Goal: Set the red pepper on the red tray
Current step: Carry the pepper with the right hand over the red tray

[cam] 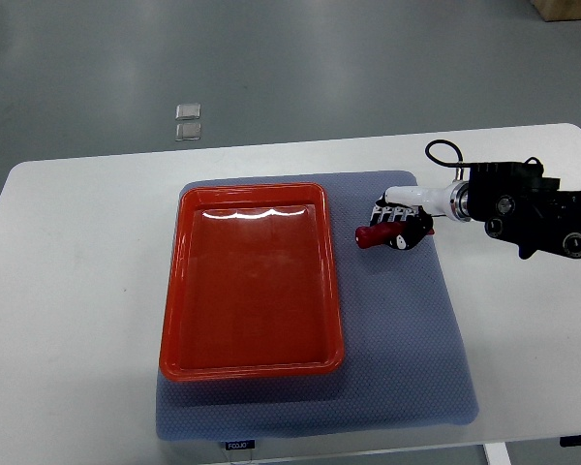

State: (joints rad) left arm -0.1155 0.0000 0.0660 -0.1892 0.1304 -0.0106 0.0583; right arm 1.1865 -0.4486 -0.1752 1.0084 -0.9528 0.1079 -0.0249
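Observation:
A red tray (pixel 252 281) lies on a blue-grey mat (pixel 407 329) in the middle of the white table. It holds nothing. A red pepper (pixel 376 235) sits just right of the tray's upper right corner, its tip pointing left. My right hand (pixel 399 225) comes in from the right edge and its fingers are curled over the pepper, low over the mat. The hand covers the right part of the pepper. The left arm does not show.
The white table (pixel 77 291) extends around the mat. Two small clear squares (pixel 188 121) lie on the grey floor beyond the table's far edge. A black cable (pixel 443 152) loops above my right wrist.

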